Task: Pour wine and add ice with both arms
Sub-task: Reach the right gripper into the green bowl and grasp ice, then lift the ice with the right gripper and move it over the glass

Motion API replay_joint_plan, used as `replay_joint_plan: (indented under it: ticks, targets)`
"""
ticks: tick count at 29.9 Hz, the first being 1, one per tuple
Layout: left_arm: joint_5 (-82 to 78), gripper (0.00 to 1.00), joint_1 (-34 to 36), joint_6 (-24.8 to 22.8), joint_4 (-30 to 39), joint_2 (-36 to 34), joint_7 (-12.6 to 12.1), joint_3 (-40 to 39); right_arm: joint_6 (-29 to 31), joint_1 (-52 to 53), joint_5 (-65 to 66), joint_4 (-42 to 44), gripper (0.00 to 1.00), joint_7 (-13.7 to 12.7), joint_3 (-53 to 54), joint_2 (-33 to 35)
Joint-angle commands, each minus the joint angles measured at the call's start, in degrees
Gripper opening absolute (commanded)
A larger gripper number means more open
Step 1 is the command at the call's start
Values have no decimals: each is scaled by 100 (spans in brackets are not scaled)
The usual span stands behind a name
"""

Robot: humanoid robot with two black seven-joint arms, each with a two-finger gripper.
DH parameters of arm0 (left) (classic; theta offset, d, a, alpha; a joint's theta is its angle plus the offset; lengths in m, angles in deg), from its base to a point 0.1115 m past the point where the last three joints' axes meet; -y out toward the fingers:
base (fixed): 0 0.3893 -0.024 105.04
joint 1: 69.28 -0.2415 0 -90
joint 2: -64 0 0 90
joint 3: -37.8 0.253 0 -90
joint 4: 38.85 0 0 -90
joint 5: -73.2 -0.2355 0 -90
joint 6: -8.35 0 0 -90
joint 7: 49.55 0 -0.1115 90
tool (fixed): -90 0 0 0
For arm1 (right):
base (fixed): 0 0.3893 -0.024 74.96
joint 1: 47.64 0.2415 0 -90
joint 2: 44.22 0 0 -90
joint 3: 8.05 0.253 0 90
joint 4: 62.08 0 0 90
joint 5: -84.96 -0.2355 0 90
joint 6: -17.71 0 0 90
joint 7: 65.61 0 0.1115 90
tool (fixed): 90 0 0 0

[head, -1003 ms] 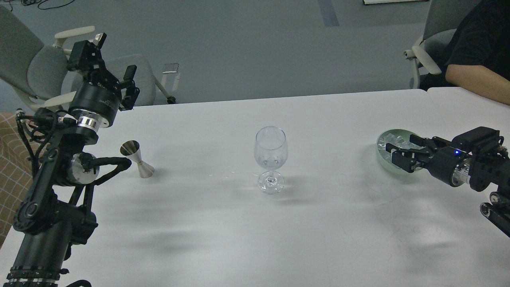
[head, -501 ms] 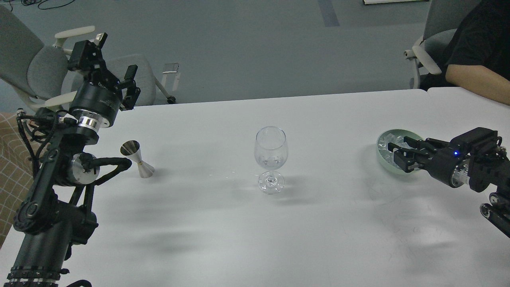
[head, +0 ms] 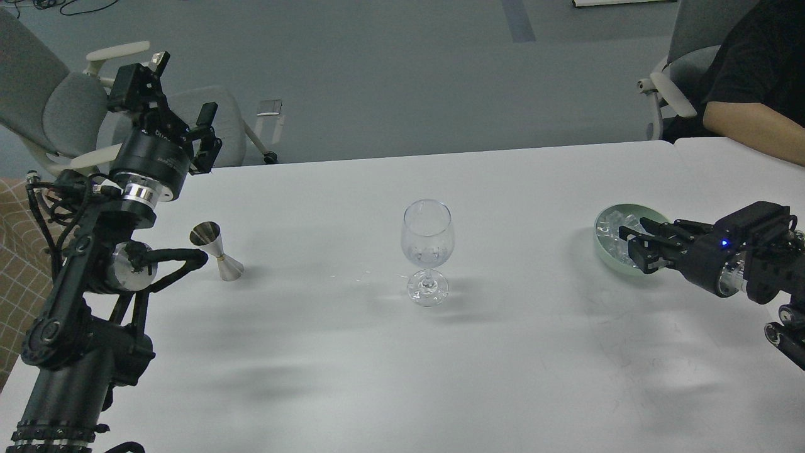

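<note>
A clear stemmed wine glass (head: pixel 427 236) stands upright at the table's middle, with a little clear wine (head: pixel 427 256) at the bottom of its bowl. A pale green bowl (head: pixel 602 246) at the right holds several chunks of ice (head: pixel 611 224). My right gripper (head: pixel 632 245) reaches into the bowl from the right. Its fingers are drawn in to a narrow gap around an ice chunk. My left gripper (head: pixel 182 88) is open and empty, raised high at the far left, above and behind a steel jigger (head: pixel 217 250).
The jigger stands upright on the table at the left, next to my left arm's elbow. A person's forearm (head: pixel 751 129) rests at the table's far right corner. Office chairs (head: pixel 56 107) stand behind the table's left end.
My right gripper's fingers have closed from partly open to a narrow gap inside the bowl, and the wrist has shifted slightly right. The left arm, the glass and the jigger have not moved.
</note>
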Motion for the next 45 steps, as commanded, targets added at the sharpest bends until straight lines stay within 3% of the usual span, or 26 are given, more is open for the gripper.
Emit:
replay_joint_plan:
  ticks: [1,2,3,5,12,22,29,32,37,45]
  targets:
    - [1,98,0,-17,17,-10,0,0,1,-13,7,-3,11,-17,0,-14]
    - [-8,98,0,-35,17,-10,0,0,1,-13,7,-3,2,-43,0,-14]
    - [1,98,0,-35,17,-10,0,0,1,-4,7,-12,0,-78,0,-14]
    - [1,98,0,-35,17,-10,0,0,10,14,-10,-29,0,-253,9,-6]
    - [1,98,-9,-35,61,16,-9,0,54,66,-107,-644,0,-307,105,530]
    - [-8,98,-9,-35,61,33,-9,0,659,408,-1028,-2927,0,-298,571,1874]
    - [-8,98,0,-35,61,25,-18,9,1196,1227,-1249,-3545,0,-298,484,1910]
    - [1,98,9,-35,61,25,-18,9,1722,1858,-1249,-3685,0,-280,326,1674]
    - [-8,98,9,-35,61,25,-26,9,2654,2772,-1144,-3730,0,-333,194,551]
    - [1,98,18,-35,87,-10,-44,9,3165,3081,-424,-3703,0,-342,-184,-505]
